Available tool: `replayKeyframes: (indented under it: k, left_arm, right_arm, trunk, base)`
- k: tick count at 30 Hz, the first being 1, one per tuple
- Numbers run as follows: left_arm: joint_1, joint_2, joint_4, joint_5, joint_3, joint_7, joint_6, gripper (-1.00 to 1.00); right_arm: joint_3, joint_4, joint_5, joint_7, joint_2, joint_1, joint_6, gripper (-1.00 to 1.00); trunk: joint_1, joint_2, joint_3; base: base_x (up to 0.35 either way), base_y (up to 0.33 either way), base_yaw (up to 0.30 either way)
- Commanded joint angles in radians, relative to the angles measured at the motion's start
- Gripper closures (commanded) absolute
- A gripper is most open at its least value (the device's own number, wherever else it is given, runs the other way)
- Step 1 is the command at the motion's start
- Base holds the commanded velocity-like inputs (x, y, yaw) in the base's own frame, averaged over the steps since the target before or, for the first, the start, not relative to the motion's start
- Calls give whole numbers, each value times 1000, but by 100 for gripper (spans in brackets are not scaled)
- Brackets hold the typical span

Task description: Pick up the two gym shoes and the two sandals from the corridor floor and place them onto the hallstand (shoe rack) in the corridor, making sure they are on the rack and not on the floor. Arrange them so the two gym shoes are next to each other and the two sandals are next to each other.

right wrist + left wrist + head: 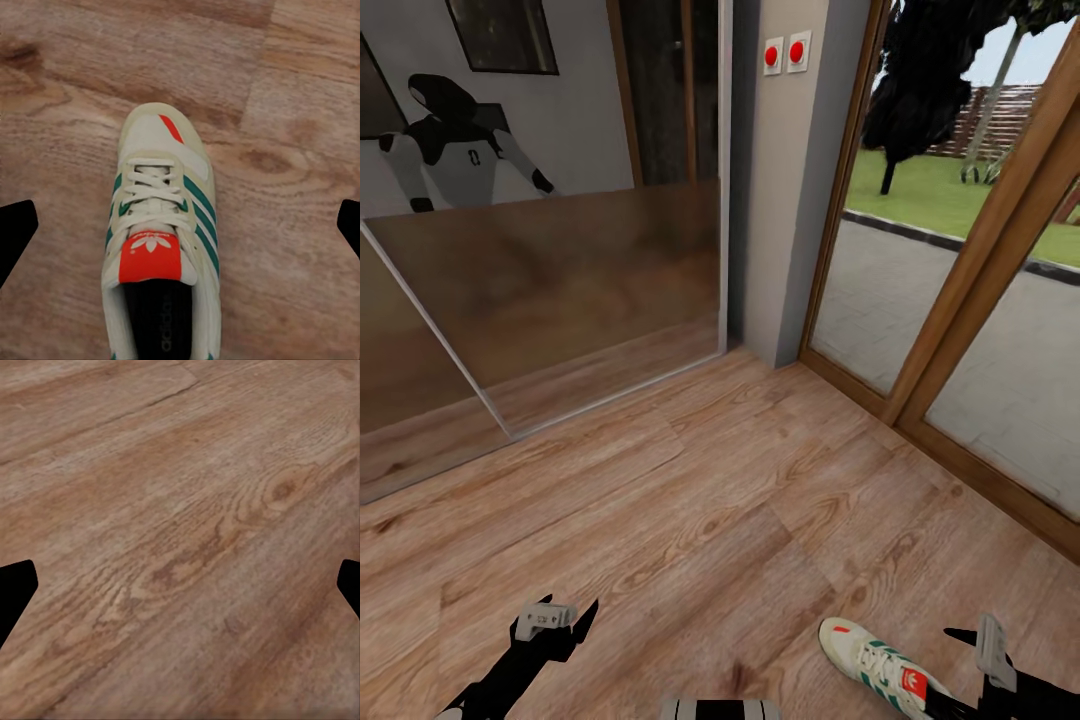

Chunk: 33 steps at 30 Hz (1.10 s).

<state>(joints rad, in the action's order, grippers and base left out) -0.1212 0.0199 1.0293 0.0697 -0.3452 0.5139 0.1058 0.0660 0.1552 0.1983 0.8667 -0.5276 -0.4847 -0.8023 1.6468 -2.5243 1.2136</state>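
One gym shoe (880, 665), white with green stripes and a red-orange tongue label, lies on the corridor floor (740, 520) at the lower right of the head view. My right gripper (982, 648) hovers just to its right, open. In the right wrist view the same gym shoe (161, 240) sits between the spread fingertips (16, 229), toe pointing away, and the right gripper (180, 232) is above it without touching. My left gripper (555, 622) hangs open over bare planks at the lower left. The left wrist view has wood floor (187, 510) between the open left gripper's (180, 589) fingertips (15, 589).
A mirrored sliding panel (540, 300) runs along the far left and reflects the robot. A grey pillar (780, 180) with two red buttons stands at centre. Wood-framed glass doors (960, 300) close off the right side, with a garden beyond.
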Motion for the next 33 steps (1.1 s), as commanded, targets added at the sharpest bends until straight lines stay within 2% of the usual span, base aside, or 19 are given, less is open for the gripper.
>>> replayKeyframes:
  k: [1,33]
  left_arm:
    - [0,0,0,0,0,0,0,-100]
    - [0,1,0,0,0,0,0,-100]
  right_arm:
    - [0,0,0,0,0,0,0,-100]
    - [1,-1,1,-1,4,0,-22,-100]
  trunk:
    - [0,0,0]
    - [0,0,0]
  base:
    - [-22,0,0]
    - [-5,0,0]
